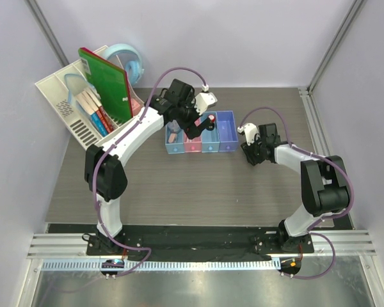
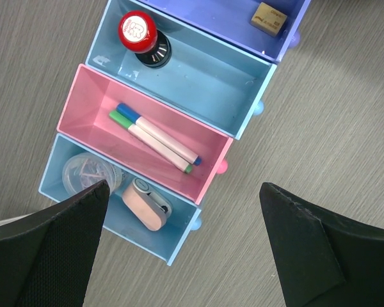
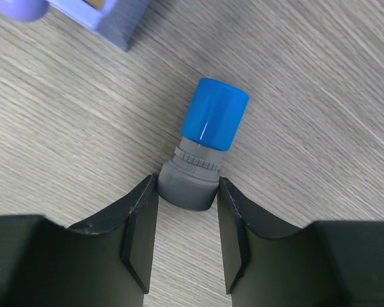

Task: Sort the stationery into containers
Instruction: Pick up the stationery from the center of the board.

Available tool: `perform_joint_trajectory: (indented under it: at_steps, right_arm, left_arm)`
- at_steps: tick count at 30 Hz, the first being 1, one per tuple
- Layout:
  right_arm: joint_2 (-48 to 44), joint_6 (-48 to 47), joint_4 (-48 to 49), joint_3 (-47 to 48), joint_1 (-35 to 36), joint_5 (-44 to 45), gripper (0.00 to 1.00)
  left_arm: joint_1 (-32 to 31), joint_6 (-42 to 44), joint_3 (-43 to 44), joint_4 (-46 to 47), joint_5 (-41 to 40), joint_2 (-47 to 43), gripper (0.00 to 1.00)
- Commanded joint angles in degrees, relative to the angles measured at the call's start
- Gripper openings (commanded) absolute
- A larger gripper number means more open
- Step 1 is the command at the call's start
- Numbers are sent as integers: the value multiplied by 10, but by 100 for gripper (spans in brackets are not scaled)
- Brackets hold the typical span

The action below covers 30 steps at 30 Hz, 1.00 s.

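Nearest the lens: right claw [image 3: 187, 182] fingers [image 3: 137, 236], narrowed to a partial gap and pressed against both sides of the grey base of the blue-grey stubby cylinder [image 3: 205, 137]. No gap visible at either pad. Blue cap pointing straight away from the claw, body low over the desk [image 3: 320, 141]; lifted or resting, cannot tell. Corner of violet-blue bin [image 3: 109, 19] ahead of that claw, off to one side.

Left claw [image 2: 184, 188]: spread fully wide, holding nothing, hanging above the row of four joined bins [image 1: 201, 132].
- Directly beneath, between the fingers: pink bin [image 2: 83, 96] with blue-capped pen [image 2: 169, 142] and green-capped pen [image 2: 137, 133] side by side, touching.
- Nearer the claw, partly under one finger: light-blue bin [image 2: 182, 242] with pink mini stapler and a clear round item [image 2: 86, 173], identity unclear.
- Farther ahead of the fingertips: blue bin [image 2: 211, 83] with red-and-black stamp [image 2: 141, 35] upright.
- Beyond that: violet-blue bin with small orange-tan block [image 2: 269, 17].
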Motion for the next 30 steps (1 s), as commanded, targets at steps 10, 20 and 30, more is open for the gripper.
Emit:
perform_joint_trajectory:
  at_steps: [10, 20, 30]
  right_arm:
    - [-196, -128, 17, -70, 7, 81, 34]
    - [-330, -191, -78, -38, 34, 76, 34]
    - [-333, -161, -143, 41, 113, 46, 34]
  left_arm:
    - [23, -44, 119, -96, 167, 78, 100]
    - [34, -21, 264, -210, 407, 194, 100]
    - [35, -92, 256, -133, 476, 200, 100]
